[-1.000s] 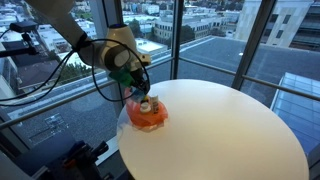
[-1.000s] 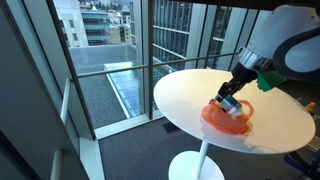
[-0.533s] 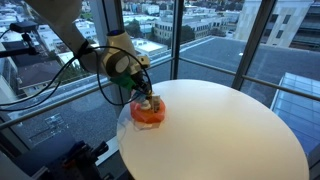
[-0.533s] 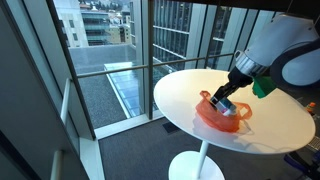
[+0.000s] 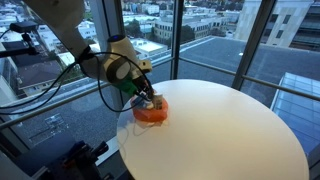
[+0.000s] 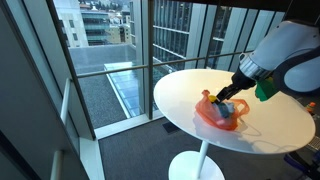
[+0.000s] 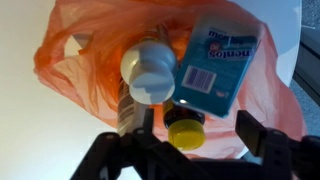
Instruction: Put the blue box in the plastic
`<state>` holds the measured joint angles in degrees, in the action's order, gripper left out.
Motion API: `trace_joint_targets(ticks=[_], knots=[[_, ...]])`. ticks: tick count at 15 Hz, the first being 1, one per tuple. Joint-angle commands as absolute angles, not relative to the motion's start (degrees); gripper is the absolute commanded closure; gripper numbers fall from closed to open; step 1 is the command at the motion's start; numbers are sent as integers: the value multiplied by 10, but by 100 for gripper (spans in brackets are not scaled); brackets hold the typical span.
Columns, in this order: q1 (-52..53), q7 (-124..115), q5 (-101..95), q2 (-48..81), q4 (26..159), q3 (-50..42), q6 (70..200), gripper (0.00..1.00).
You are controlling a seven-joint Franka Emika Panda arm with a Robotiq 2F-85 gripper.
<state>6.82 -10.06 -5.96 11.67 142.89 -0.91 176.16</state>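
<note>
An orange plastic bag [image 5: 150, 113] lies near the edge of the round white table [image 5: 230, 130]; it shows in both exterior views [image 6: 218, 113]. In the wrist view the blue box [image 7: 220, 62] lies inside the bag [image 7: 85, 55], label up, beside a white-capped bottle [image 7: 148, 72] and a yellow-capped item [image 7: 184, 132]. The box shows as a blue spot in an exterior view [image 6: 229, 109]. My gripper [image 7: 198, 138] hangs just above the bag, fingers spread apart and empty, with the yellow cap between them. It also shows in both exterior views [image 5: 147, 97] [image 6: 233, 94].
The bag sits close to the table's rim [image 6: 175, 105], with the floor below. Glass window walls [image 5: 200, 40] stand behind the table. Cables [image 5: 60, 70] hang from the arm. The table top [image 6: 275, 125] stretches away beyond the bag.
The gripper came down with the blue box into the bag and let go of it. The box now rests in the bag.
</note>
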Motion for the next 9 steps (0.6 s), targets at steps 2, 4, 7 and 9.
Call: trace_joint_targets(ticks=[2,4,7,9], knots=[[80,-114,-71,103,1441,-31,1766,0],[70,-105,-56,95,1441,-20,1751,0],[56,-89,-25,74,1442,-6,1710,1],[48,-86,-7,55,1440,-2,1662,0]])
